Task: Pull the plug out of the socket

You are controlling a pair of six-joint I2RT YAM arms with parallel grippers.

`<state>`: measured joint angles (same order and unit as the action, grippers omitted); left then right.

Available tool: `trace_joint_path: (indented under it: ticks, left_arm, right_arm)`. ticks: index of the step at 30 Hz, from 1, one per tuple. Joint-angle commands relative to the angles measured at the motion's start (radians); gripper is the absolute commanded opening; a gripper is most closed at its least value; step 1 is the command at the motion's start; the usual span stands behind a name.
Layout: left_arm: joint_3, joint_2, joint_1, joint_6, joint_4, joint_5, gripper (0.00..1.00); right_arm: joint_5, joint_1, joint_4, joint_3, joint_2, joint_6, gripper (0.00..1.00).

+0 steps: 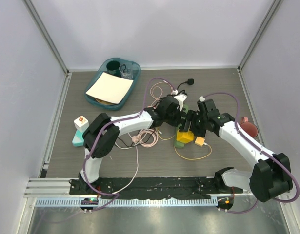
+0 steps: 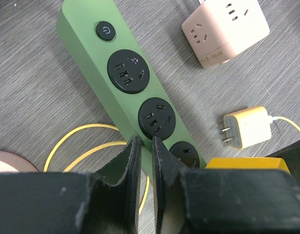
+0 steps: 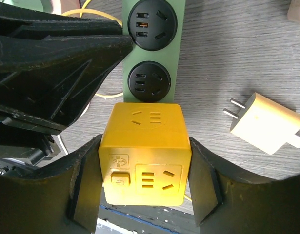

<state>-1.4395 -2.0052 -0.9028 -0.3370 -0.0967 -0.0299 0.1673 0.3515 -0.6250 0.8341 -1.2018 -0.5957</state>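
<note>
Robotics lab cell: white panel walls (image 1: pixel 154 29), aluminium frame rail (image 1: pixel 45 187), wood-grain table (image 1: pixel 223 83).

I see the yellow cube plug (image 3: pixel 144 153) lower centre, upright, covering the end of the flat green power strip (image 3: pixel 150 54); I can't tell whether it's seated.

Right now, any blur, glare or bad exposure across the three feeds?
Top external: even soft light, sharp, mild glare on the metal strip at the near edge. Left wrist: green power strip crisp; left gripper near the lens is dark and soft. Right wrist: yellow cube adapter sharp, glare on the small charger; the fingers flanking it are dark, slightly soft.
</note>
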Motion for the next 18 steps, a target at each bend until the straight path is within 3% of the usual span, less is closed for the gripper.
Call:
trace_joint_path:
  ticks: [1, 3, 4, 5, 8, 11, 14, 18]
  left_arm:
    - [-0.054, -0.037, 0.039, -0.002, -0.174, 0.085, 0.0]
    - [-0.1, -0.035, 0.065, -0.051, -0.221, 0.049, 0.05]
    - [-0.146, -0.032, 0.08, -0.072, -0.253, 0.033, 0.14]
    - [-0.163, -0.024, 0.094, -0.111, -0.259, -0.051, 0.34]
    - [-0.211, 0.006, 0.13, -0.145, -0.281, -0.116, 0.63]
    - [-0.213, 0.028, 0.134, -0.134, -0.29, -0.139, 0.77]
    - [-0.182, 0.046, 0.134, -0.137, -0.294, -0.186, 0.85]
    - [-0.141, 0.065, 0.136, -0.152, -0.279, -0.231, 0.86]
  right_arm:
    - [0.041, -0.005, 0.067, 0.008, 0.056, -0.01, 0.01]
    - [0.058, -0.005, 0.074, -0.009, 0.096, -0.019, 0.01]
    - [0.064, -0.005, 0.073, -0.012, 0.105, -0.016, 0.01]
    - [0.069, -0.003, 0.067, -0.019, 0.114, -0.007, 0.01]
    - [0.08, -0.006, 0.079, -0.042, 0.137, 0.011, 0.01]
    - [0.116, -0.005, 0.106, -0.073, 0.153, 0.013, 0.01]
    - [0.129, -0.005, 0.178, -0.105, 0.2, 0.001, 0.01]
    - [0.141, -0.005, 0.283, -0.156, 0.278, -0.007, 0.01]
